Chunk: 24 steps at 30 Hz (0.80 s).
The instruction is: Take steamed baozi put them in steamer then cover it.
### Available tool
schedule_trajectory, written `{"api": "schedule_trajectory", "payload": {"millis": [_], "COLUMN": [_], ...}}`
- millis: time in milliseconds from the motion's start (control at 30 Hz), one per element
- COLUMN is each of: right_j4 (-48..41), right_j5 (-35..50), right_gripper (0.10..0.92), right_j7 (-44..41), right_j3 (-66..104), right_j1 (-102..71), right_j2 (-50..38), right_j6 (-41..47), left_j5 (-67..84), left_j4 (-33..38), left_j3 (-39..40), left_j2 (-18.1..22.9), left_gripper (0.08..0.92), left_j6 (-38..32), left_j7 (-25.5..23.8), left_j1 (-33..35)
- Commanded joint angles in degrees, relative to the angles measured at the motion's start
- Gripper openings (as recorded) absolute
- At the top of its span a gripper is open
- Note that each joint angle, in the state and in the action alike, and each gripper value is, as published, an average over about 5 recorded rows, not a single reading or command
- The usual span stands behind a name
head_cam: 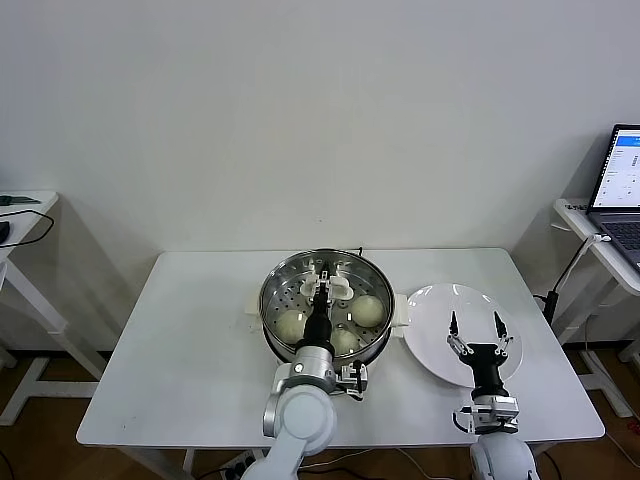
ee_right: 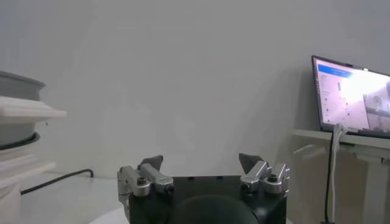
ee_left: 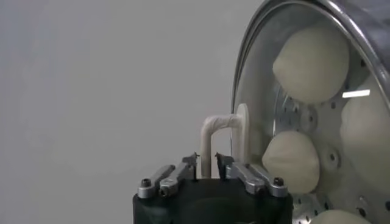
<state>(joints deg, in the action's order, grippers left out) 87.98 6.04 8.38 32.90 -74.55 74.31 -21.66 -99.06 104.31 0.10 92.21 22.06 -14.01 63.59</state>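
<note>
The steamer (head_cam: 272, 290) stands mid-table with the clear glass lid (ee_left: 256, 79) on it. Three baozi (head_cam: 368, 310) show through the glass; my left arm hides the rest. They also show in the left wrist view (ee_left: 311, 64). My left gripper (head_cam: 326, 278) is over the lid's cream handle (ee_left: 207, 137). Its fingertips (ee_left: 196, 159) stand close on either side of the handle with a thin gap showing on each side. My right gripper (head_cam: 476, 325) is open and empty above the white plate (head_cam: 430, 310), and it also shows in the right wrist view (ee_right: 201, 161).
A laptop (head_cam: 625, 185) sits on a side table at the right, with a cable (head_cam: 575, 265) hanging beside the main table. Another small table (head_cam: 20, 215) stands at the far left. The steamer's side (ee_right: 18, 97) shows in the right wrist view.
</note>
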Motion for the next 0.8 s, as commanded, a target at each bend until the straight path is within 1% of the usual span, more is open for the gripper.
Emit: {"api": "schedule_trajectory", "payload": {"millis": [33, 267, 333, 400, 567, 633, 700, 767, 800], "right_j4": [0.08, 0.56, 0.73, 0.71, 1.40, 2.09, 2.66, 3.46, 4.03], "right_j5": [-0.03, 0.03, 0.01, -0.23, -0.63, 0.28, 2.15, 4.87, 6.57], "right_gripper": [0.823, 0.823, 0.823, 0.823, 0.823, 0.823, 0.823, 0.823, 0.823], "right_j7": [-0.01, 0.06, -0.02, -0.14, 0.48, 1.22, 1.46, 0.88, 0.41], "right_j3": [-0.05, -0.26, -0.25, -0.11, -0.30, -0.88, -1.46, -1.89, -2.11], "right_j1": [0.07, 0.68, 0.79, 0.94, 1.03, 0.91, 0.75, 0.40, 0.13], "right_j2": [0.00, 0.00, -0.03, -0.07, -0.39, -0.70, -1.00, -1.18, -1.22], "right_j6": [0.02, 0.40, 0.21, -0.34, 0.22, 1.63, 2.72, 3.49, 3.86], "left_j5": [1.10, 1.74, 2.02, 2.84, 7.46, 10.50, 16.97, 27.86, 36.66], "left_j4": [3.81, 10.48, 12.78, 15.35, 21.82, 25.04, 28.17, 30.21, 30.74], "left_j3": [0.47, 3.09, 3.57, 3.79, 2.67, 1.27, -1.73, -5.96, -8.93], "left_j2": [2.79, 2.64, 1.82, 0.12, -5.31, -8.13, -11.35, -14.10, -15.22], "left_gripper": [0.511, 0.719, 0.767, 0.805, 0.822, 0.822, 0.823, 0.823, 0.823], "left_j6": [0.31, 0.66, 0.74, 0.84, 1.06, 0.97, 0.31, -1.48, -3.74], "left_j7": [-0.12, -0.72, -1.07, -1.47, -1.79, -1.82, -1.24, 1.80, 4.88], "left_j1": [1.05, 4.72, 5.97, 7.70, 13.10, 15.42, 17.74, 19.61, 20.42]}}
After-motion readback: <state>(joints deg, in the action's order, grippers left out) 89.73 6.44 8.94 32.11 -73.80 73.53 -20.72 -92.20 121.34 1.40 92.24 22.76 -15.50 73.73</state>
